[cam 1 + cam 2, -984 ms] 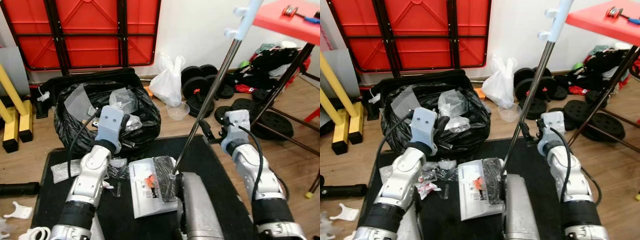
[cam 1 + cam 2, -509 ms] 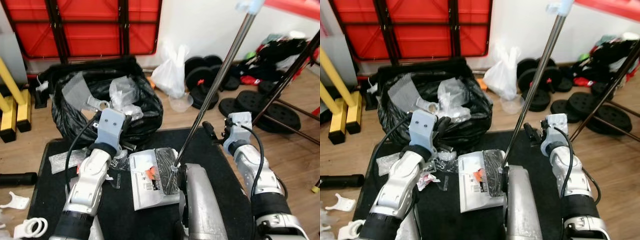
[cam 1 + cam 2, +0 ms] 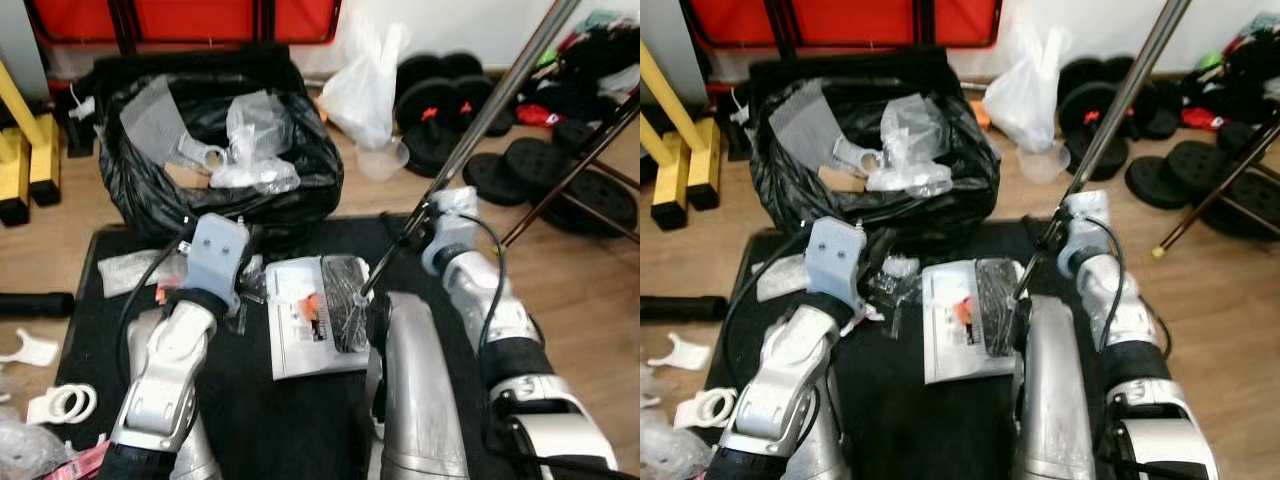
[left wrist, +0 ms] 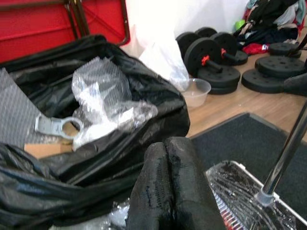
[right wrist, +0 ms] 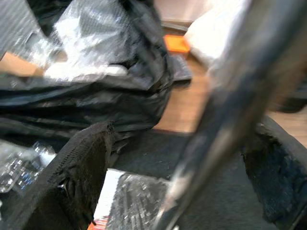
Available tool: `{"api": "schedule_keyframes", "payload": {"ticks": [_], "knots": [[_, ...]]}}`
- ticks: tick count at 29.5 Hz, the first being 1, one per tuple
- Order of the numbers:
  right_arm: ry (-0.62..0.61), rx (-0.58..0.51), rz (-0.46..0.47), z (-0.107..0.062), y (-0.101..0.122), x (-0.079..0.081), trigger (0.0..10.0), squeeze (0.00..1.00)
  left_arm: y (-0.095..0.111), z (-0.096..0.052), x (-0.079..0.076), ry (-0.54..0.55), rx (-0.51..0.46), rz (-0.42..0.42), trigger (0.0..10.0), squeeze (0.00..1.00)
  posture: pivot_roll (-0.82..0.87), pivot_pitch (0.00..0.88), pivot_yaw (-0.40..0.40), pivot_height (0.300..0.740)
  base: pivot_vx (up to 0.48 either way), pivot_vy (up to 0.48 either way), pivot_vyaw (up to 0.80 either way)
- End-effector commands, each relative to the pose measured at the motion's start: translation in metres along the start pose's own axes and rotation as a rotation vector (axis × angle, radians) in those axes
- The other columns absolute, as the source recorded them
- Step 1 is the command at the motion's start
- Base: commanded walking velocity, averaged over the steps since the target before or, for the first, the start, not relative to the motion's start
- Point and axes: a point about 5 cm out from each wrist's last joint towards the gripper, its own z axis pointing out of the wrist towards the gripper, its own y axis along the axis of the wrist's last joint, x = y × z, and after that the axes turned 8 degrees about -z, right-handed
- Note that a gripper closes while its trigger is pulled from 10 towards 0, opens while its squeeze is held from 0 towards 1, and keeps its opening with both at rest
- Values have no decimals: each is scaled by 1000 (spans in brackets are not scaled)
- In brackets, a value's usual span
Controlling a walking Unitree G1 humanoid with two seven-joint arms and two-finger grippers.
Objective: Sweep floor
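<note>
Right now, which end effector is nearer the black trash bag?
Left. The left end effector, fingers shut, sits at the black trash bag's front edge. The right end effector is off to the bag's right, around the metal pole.

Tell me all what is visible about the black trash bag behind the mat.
The black trash bag is glossy, crinkled thin plastic, standing open on the wooden floor at the far edge of the black mat, before the red folded table. Its mouth gapes upward. Inside lie clear crumpled plastic wrap, a grey mesh sheet and a grey plastic ring part. The left gripper hovers just before it, fingers shut.
</note>
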Motion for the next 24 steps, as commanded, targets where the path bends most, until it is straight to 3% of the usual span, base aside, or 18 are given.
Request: {"api": "schedule_keyframes", "payload": {"ticks": [1,20,21,23,24], "knots": [[7,9,-10,1,-3,1,10000,0,-1,-3,-8,-94,26,-5,10000,0,-83,259,-146,306,0,0,0],[-37,30,21,3,-17,6,10000,0,3,-10,-15,-105,38,5,10000,0,-73,240,-158,302,0,0,0],[-48,21,26,2,-17,5,6078,0,4,-9,-16,-104,40,4,10000,0,-76,245,-153,302,0,0,0],[-48,21,26,2,-17,5,6078,0,4,-9,-16,-104,40,4,10000,0,-76,245,-153,302,0,0,0],[-62,12,28,2,-16,3,824,0,4,-9,-16,-103,41,4,10000,0,-77,246,-154,302,0,0,0]]}}
